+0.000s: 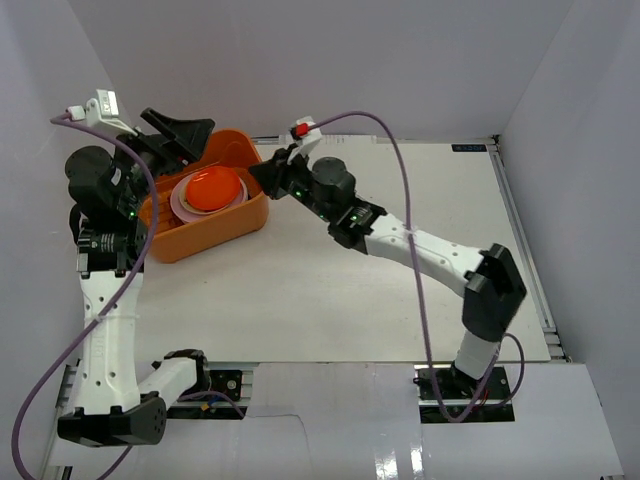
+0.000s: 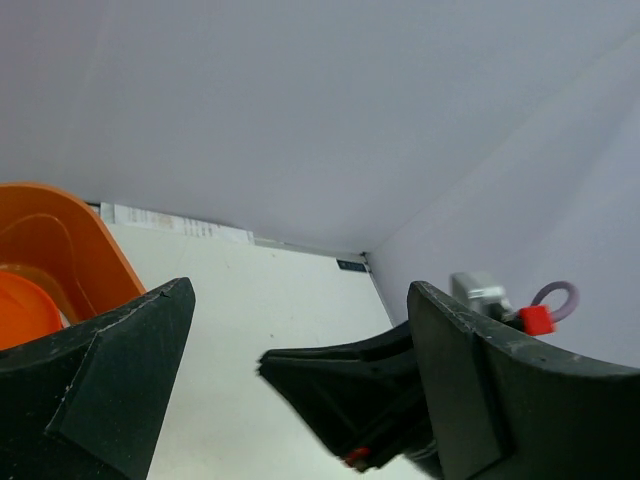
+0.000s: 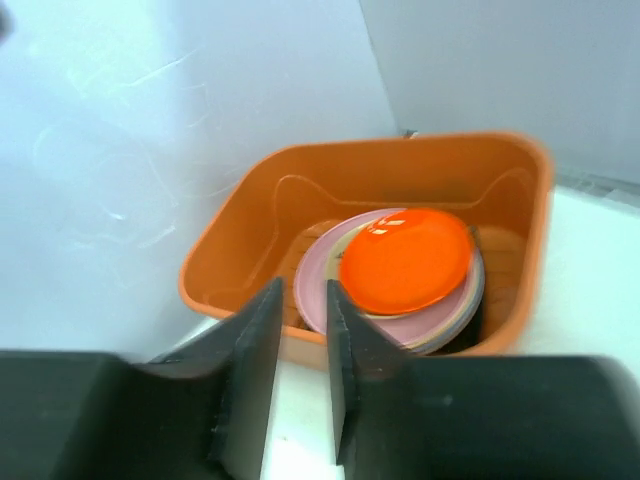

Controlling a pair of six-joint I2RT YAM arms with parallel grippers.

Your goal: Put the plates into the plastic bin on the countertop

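The orange plastic bin (image 1: 250, 218) stands at the far left of the white countertop (image 1: 330, 290). It holds a stack of plates with an orange-red plate (image 1: 210, 187) on top of a pink plate (image 1: 180, 208). In the right wrist view, the orange-red plate (image 3: 405, 260) lies on the pink one (image 3: 320, 290) inside the bin (image 3: 240, 205). My left gripper (image 1: 188, 138) hovers open and empty over the bin's far left rim. My right gripper (image 1: 260, 176) sits just outside the bin's right wall, its jaws nearly together and empty (image 3: 305, 295).
White walls close in the countertop at the back and on both sides. In the left wrist view, the bin's corner (image 2: 60, 235) is at the left. My right gripper's dark fingers (image 2: 340, 385) show between my own open fingers (image 2: 110, 390).
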